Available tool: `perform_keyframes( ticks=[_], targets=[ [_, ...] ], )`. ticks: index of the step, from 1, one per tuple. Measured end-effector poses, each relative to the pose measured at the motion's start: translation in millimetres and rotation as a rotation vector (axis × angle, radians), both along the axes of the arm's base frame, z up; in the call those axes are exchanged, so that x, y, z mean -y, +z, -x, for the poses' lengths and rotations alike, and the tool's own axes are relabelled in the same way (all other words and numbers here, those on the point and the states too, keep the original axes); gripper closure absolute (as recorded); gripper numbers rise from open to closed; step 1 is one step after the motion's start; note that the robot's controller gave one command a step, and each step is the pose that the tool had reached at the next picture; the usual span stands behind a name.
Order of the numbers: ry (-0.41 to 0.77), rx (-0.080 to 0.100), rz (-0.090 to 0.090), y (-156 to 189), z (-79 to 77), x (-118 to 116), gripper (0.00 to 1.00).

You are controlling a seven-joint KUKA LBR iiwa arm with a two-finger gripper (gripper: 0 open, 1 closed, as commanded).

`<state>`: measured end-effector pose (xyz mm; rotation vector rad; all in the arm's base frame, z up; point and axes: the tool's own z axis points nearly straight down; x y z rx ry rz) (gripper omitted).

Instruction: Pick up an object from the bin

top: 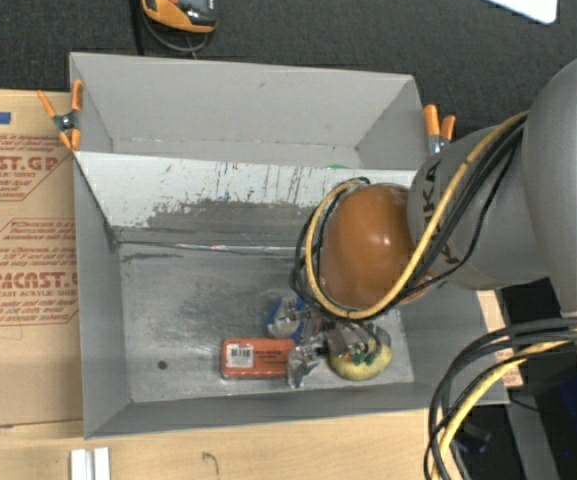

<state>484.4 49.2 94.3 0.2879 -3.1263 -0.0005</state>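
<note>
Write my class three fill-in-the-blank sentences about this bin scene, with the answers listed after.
1. In the picture, the orange packet lies to the ____ of the yellowish round thing.
2. The arm reaches into the bin from the picture's ____.
3. The packet carries a ____ label.
Answers: left; right; white.

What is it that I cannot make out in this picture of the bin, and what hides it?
- Gripper: mostly hidden under the arm's orange cover and cables, camera view.
- Yellowish round thing, lower right of the bin: partly under the arm; kind unclear.
- Small blue-and-white thing above the orange packet: half covered, too small to name.
- Packet's label: too small to read.
</note>
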Motion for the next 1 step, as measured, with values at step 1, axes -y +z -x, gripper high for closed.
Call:
perform_keyframes(
  ticks=[1],
  targets=[
    [0.000,-0.005,0.001,15.6,1.2,0.0,1.00]
  ],
)
